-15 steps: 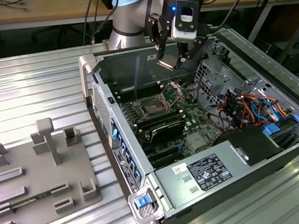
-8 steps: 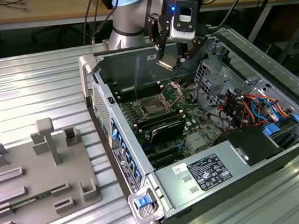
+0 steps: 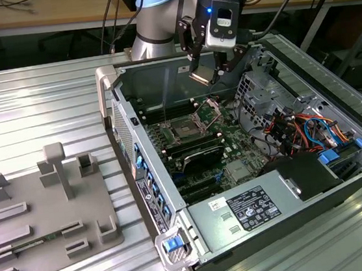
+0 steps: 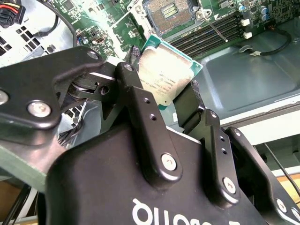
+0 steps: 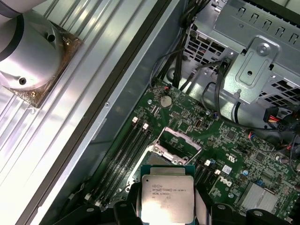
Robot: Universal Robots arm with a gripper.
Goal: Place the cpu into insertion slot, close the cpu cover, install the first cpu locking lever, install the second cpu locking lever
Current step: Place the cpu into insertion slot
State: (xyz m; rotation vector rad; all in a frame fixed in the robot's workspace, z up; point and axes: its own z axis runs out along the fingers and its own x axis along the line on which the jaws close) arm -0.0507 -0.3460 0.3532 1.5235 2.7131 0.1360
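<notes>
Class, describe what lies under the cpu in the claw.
Under the cpu, gripped by the claw, lies the green motherboard with the insertion slot open, its cpu cover raised. In the first wrist view the cpu covers part of that slot.

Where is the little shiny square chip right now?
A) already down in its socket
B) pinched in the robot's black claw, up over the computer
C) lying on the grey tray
B: the small flat square silver-topped chip with a green rim is clamped in the black gripper, above the dark square socket, which is empty.
</notes>
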